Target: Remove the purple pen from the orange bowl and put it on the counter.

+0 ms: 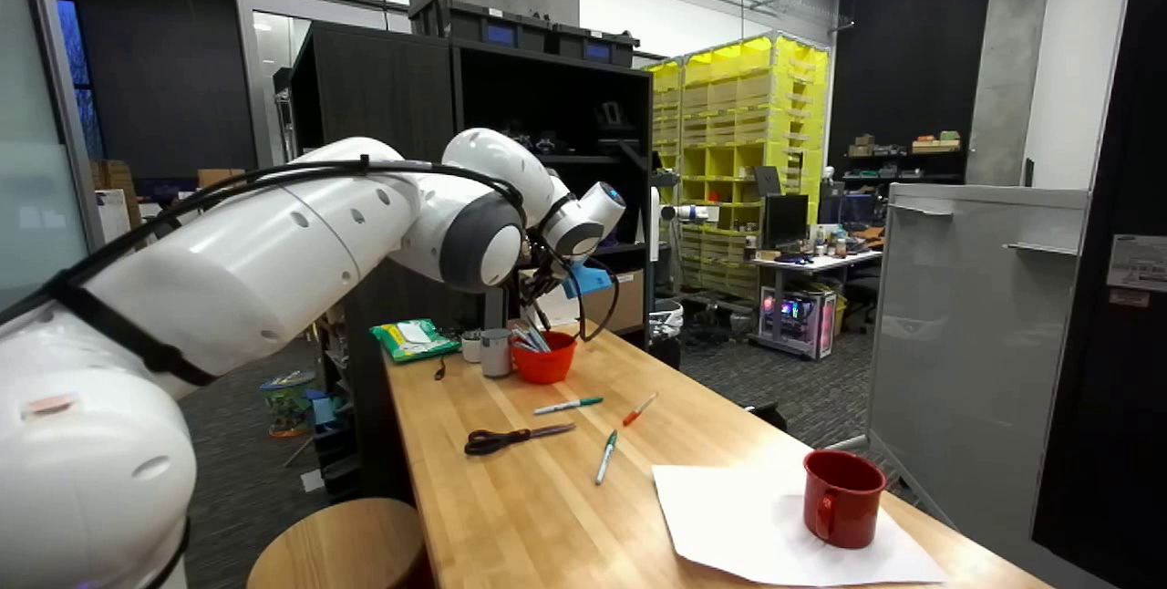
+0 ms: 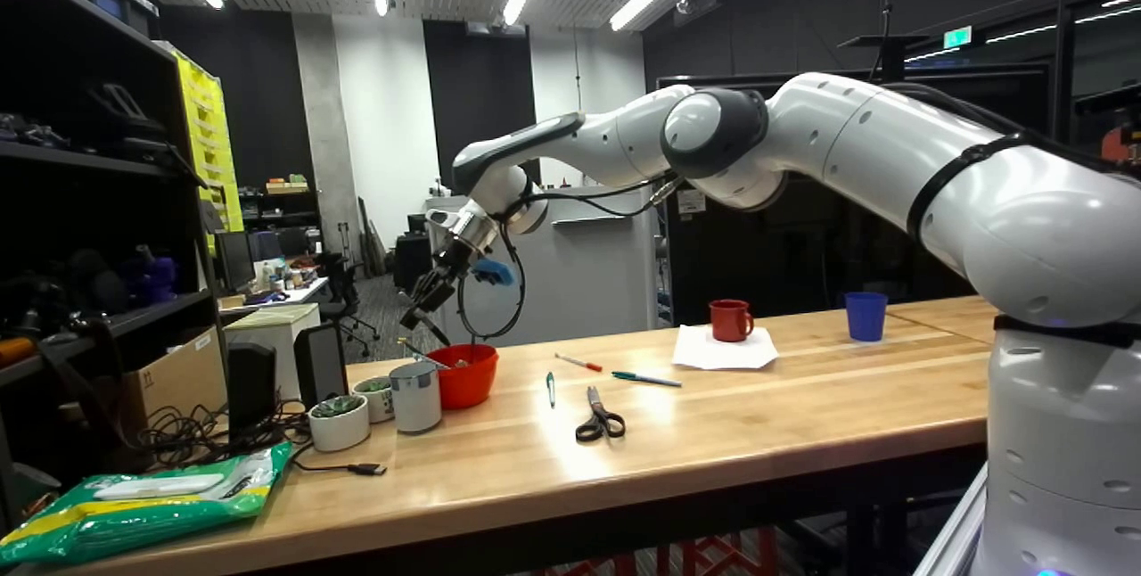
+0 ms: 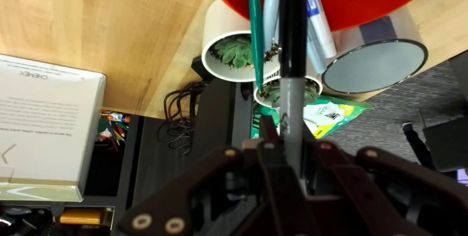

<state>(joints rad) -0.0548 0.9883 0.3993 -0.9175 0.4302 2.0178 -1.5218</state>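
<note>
Saw tall dark shelving [image 1: 387, 92] beside the end of the long wooden counter [image 1: 511, 516], with a white sheet of paper [image 1: 729, 516] on that wood. Saw the gripper [image 3: 290, 137] tilted down above the orange bowl [image 1: 547, 368], jaws close together. Found several pens [image 3: 257, 27] leaning over the bowl's rim, and a black-capped grey marker [image 3: 293, 82] pinched by its barrel in the gripper, cap towards the bowl; could not tell whether inside it.

A grey pen [image 3: 293, 80], its cap seemingly black, is pinched in the jaws, slanting cap-down at the upright red-orange bowl [image 2: 470, 385] on the wooden worktop [image 2: 758, 415].
</note>
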